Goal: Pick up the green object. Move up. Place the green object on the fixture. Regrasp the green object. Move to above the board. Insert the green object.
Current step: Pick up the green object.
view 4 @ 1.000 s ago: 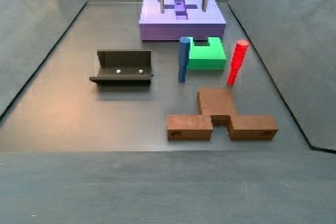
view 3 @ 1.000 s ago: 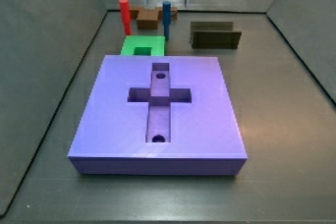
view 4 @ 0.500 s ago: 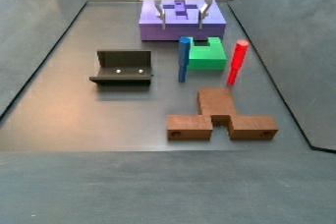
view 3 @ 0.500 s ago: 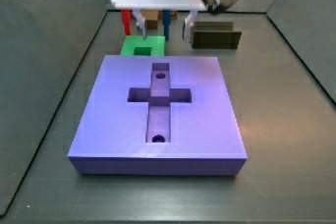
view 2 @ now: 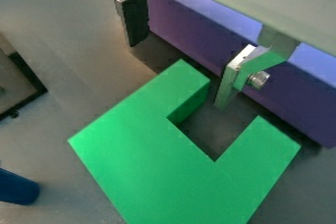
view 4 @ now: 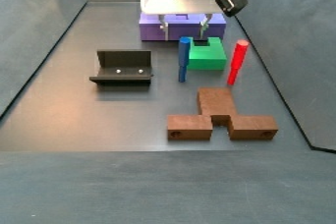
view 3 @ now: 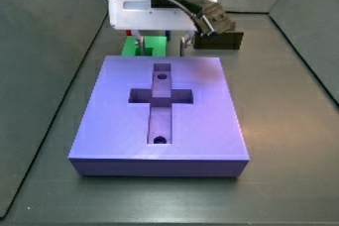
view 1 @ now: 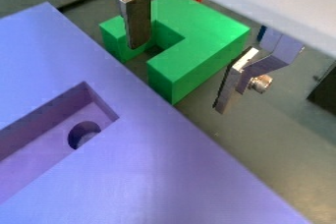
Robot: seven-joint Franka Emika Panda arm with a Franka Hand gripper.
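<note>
Gripper (view 2: 184,59) is spread wide with nothing between its fingers (view 1: 132,17), low over the green object (view 2: 184,159), which we see just beneath it on the floor. Board (view 1: 92,159) lies right beside it, not quite touching the green object. Fixture (view 4: 125,68) sits well off to the side.

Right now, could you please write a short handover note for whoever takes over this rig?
Gripper: jaws open, low over the green object, one finger on each side of one of its arms, not yet closed on it.
Green object: on the floor near the board's far end, between the blue peg and red peg.
Fixture: holds nothing, off to the side.
Brown piece: on the floor, unused.
Done: approach only.
Left: grasp, lift, place on fixture, regrasp, move above board, insert.
</note>
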